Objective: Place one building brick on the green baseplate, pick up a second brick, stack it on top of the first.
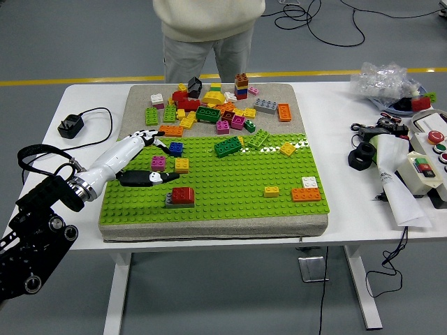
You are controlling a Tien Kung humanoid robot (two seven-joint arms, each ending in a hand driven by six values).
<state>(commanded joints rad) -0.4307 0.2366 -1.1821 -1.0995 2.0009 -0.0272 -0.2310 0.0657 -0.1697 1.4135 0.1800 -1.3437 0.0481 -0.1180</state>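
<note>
A red brick (183,194) sits stacked on a grey brick (172,203) near the front left of the green baseplate (230,188). My left hand (165,159) hovers behind them, apart from the stack, open with fingers spread and holding nothing. Its thumb (150,179) lies low over the plate, and its white fingers (143,138) point toward the blue brick (176,148). A pink brick (159,162) and a yellow brick (182,165) lie between thumb and fingers. My right arm is out of view.
Several loose bricks are piled on the grey mat (209,108) behind the baseplate. Orange and white bricks (306,192) sit at the plate's front right. A charger (70,126) lies left, with tools and a control box (419,167) right. A person (209,35) stands at the far side.
</note>
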